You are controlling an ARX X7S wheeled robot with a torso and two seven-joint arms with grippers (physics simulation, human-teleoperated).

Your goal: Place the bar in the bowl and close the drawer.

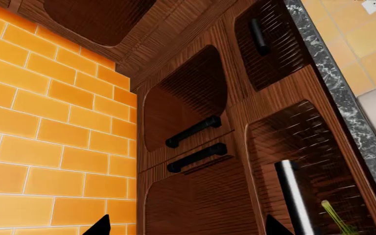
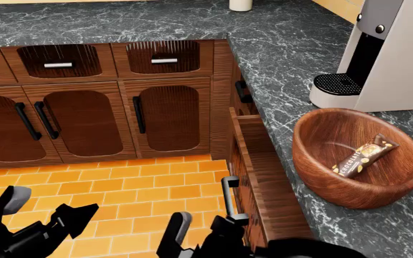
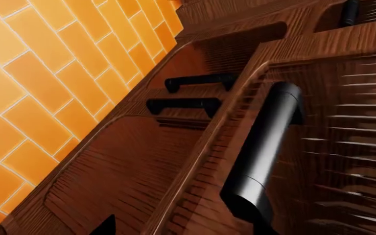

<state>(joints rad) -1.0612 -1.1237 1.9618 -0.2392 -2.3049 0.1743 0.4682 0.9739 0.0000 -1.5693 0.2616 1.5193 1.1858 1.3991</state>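
The bar (image 2: 365,156), a dark wrapper with white lettering, lies inside the reddish-brown wooden bowl (image 2: 321,172) on the counter at the right. Just left of the bowl the drawer (image 2: 272,177) stands pulled out from under the counter, its black handle (image 2: 229,196) on the front. My right gripper (image 2: 203,224) is open low in front of that handle, which fills the right wrist view as a black bar (image 3: 266,147). My left gripper (image 2: 45,208) is open over the orange floor at the lower left, holding nothing. Both wrist views show fingertips wide apart.
A grey coffee machine (image 2: 393,59) stands on the dark marble counter (image 2: 285,48) behind the bowl. Wood cabinet doors with black handles (image 2: 139,114) and small drawers with silver handles (image 2: 164,61) line the back. Orange tiled floor (image 2: 142,193) lies below. A green stalk (image 1: 335,219) shows beside a silver handle (image 1: 293,193).
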